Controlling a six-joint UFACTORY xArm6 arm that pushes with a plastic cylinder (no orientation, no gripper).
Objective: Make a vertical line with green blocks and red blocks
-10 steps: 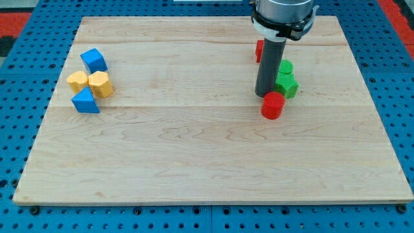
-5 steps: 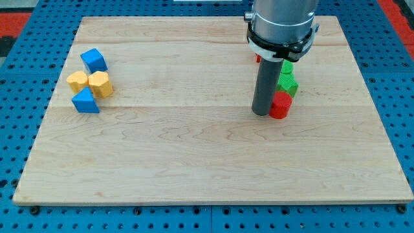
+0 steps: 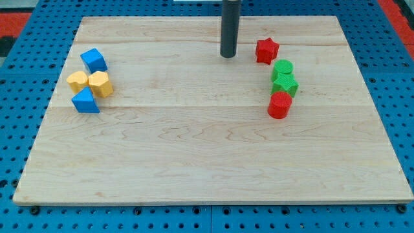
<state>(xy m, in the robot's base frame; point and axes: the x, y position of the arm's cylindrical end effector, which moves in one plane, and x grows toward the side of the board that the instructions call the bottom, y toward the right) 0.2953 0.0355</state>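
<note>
On the view's right, four blocks form a rough top-to-bottom column: a red star block (image 3: 266, 50) at the top, a green round block (image 3: 283, 68) below it, a green block (image 3: 284, 84) touching that, and a red cylinder block (image 3: 280, 105) touching the green one at the bottom. The red star sits a little to the left of the others and apart from them. My tip (image 3: 227, 55) is on the board to the left of the red star, clear of all blocks.
On the view's left is a cluster: a blue cube (image 3: 94, 60), a yellow block (image 3: 77, 81), a yellow hexagonal block (image 3: 100, 84) and a blue triangular block (image 3: 85, 101). The wooden board (image 3: 194, 162) lies on a blue pegboard.
My tip has moved from beside the red cylinder up and left to beside the red star. The red cylinder was pushed right and now touches the lower green block.
</note>
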